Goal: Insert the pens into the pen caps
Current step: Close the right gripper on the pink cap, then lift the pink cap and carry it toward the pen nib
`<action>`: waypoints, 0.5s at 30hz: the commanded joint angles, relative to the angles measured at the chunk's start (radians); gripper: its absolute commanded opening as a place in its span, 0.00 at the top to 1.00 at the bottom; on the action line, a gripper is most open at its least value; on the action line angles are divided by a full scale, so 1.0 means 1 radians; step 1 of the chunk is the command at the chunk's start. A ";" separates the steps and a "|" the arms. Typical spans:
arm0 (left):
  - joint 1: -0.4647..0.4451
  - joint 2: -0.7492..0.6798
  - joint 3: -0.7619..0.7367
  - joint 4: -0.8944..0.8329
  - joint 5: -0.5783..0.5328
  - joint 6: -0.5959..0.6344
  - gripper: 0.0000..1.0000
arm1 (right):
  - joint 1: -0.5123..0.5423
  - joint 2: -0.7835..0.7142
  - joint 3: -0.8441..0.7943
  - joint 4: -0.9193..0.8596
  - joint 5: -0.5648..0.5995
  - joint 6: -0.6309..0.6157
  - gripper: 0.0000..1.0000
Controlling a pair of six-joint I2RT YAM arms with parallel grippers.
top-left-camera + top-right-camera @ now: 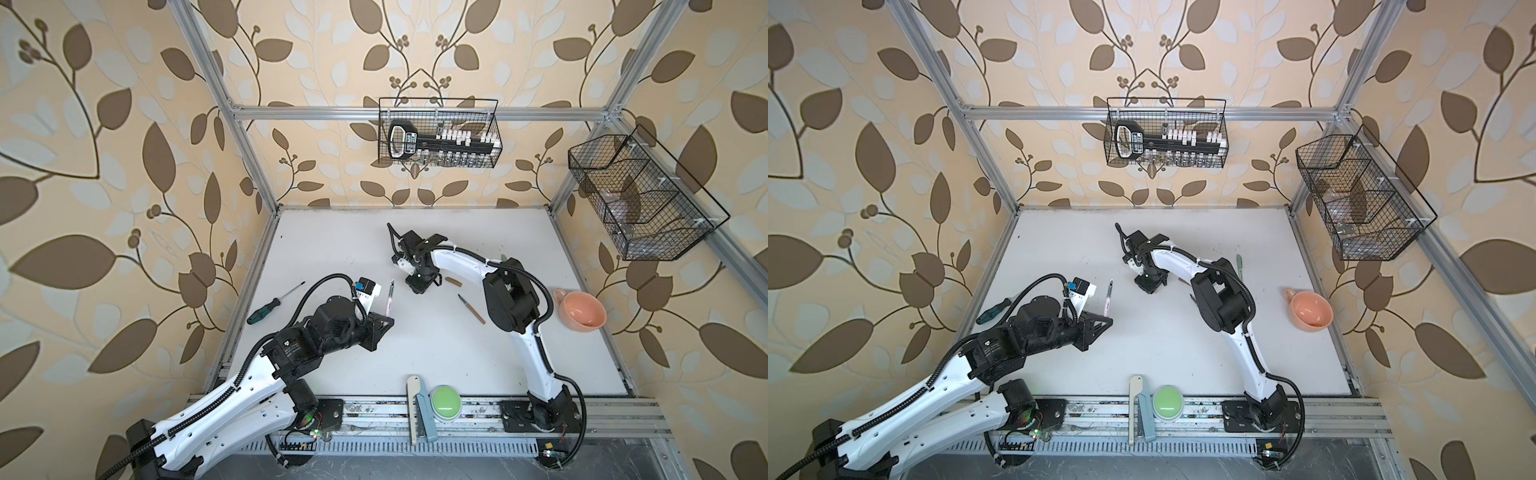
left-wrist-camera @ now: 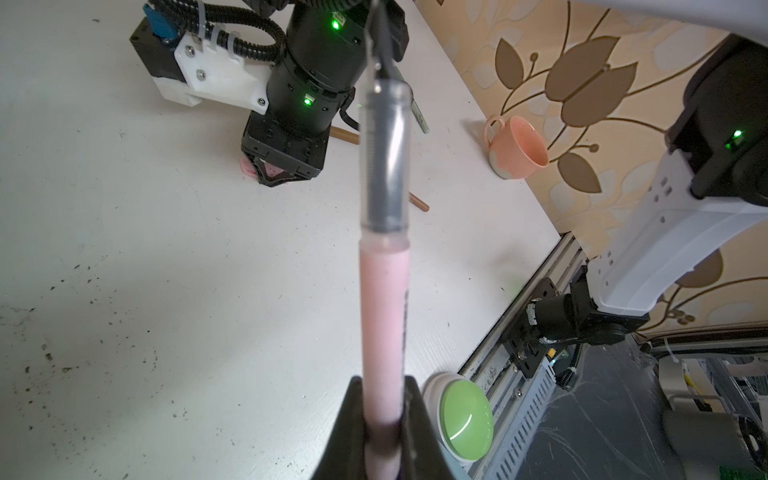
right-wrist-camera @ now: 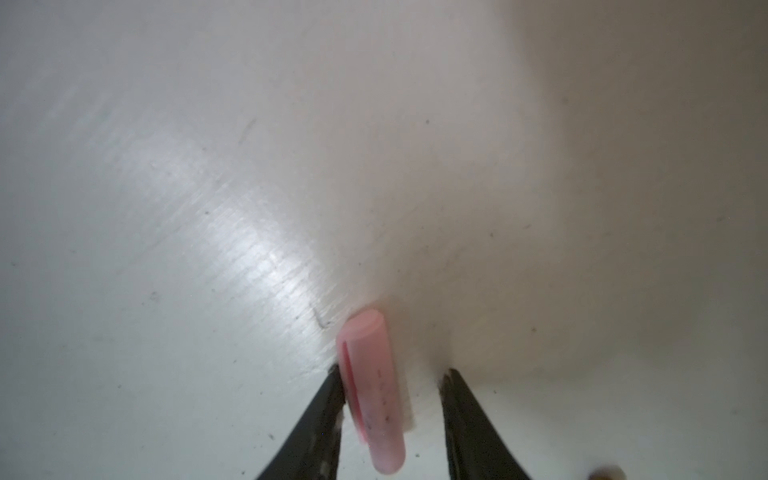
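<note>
Pink pen (image 2: 384,311) fills my left wrist view, clamped near its back end in the left gripper (image 2: 384,388), which is closed tight on the barrel, with the dark tip pointing toward the other arm. Over there the pink cap (image 3: 372,386) lies flat on the white table (image 3: 187,166), between the fingers of the right gripper (image 3: 391,372). Those jaws stand partly open: one finger touches the cap's side and the other is apart from it, so nothing is held yet. I judge the step in hand to be picking up this cap. To do it well I would centre the jaws so both fingers meet it together, since a one-sided push could roll it away. I would pinch across the middle, keep the mouth clear, then lift and aim it at the pen tip. Which end is the mouth I cannot tell
</note>
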 commanded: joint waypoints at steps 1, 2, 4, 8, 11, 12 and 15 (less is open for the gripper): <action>0.006 -0.011 -0.010 -0.003 -0.009 -0.002 0.89 | 0.003 0.051 -0.005 -0.034 0.022 0.009 0.65; 0.007 -0.011 -0.009 -0.004 -0.007 -0.002 0.89 | 0.002 0.049 -0.004 -0.035 0.022 0.012 0.68; 0.007 -0.009 -0.009 -0.004 -0.007 -0.002 0.89 | 0.002 0.043 -0.006 -0.037 0.022 0.019 0.71; 0.007 -0.005 -0.006 -0.001 -0.008 -0.001 0.89 | 0.002 0.020 -0.024 -0.025 0.012 0.039 0.75; 0.007 0.001 -0.003 0.003 -0.002 0.002 0.89 | -0.002 0.000 -0.043 -0.004 -0.015 0.051 0.75; 0.007 0.004 -0.001 0.001 0.000 0.005 0.89 | -0.006 -0.009 -0.051 0.004 -0.029 0.055 0.75; 0.007 0.013 0.011 -0.008 -0.001 0.009 0.89 | -0.023 -0.034 -0.059 0.031 -0.083 0.083 0.79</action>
